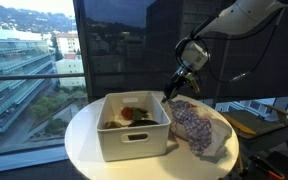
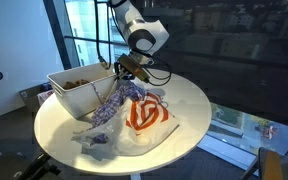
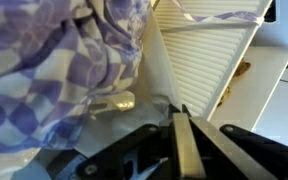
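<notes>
1 gripper (image 2: 122, 70) only, poised low over the round white table (image 2: 189, 100), just beside a wall of the white bin (image 2: 66, 97). Fingers (image 3: 188, 142) pressed flat together in the wrist view, with no gap visible. Seemingly nipping a thin edge of the white plastic bag (image 2: 106, 112), judging by an exterior view: raised in a ridge up to the fingertips, not lying flat. Cannot make out the pinch itself in the wrist view.

Purple checked cloth lies below the fingertips and away from the bin, with the long axis running down and outward toward the table edge and the lower end crumpled on the tabletop. Touches and partly overlaps the white plastic bag with a red print (image 2: 146, 115), bunched just beside it.

Soft, thin woven fabric, limp and folding readily, in small gingham-like checks. Rigid plastic for the bin: rectangular, ribbed on the outer wall, with a handle slot, holding a few dark and orange items (image 1: 132, 116) too small to identify. Smooth, matte tabletop.
</notes>
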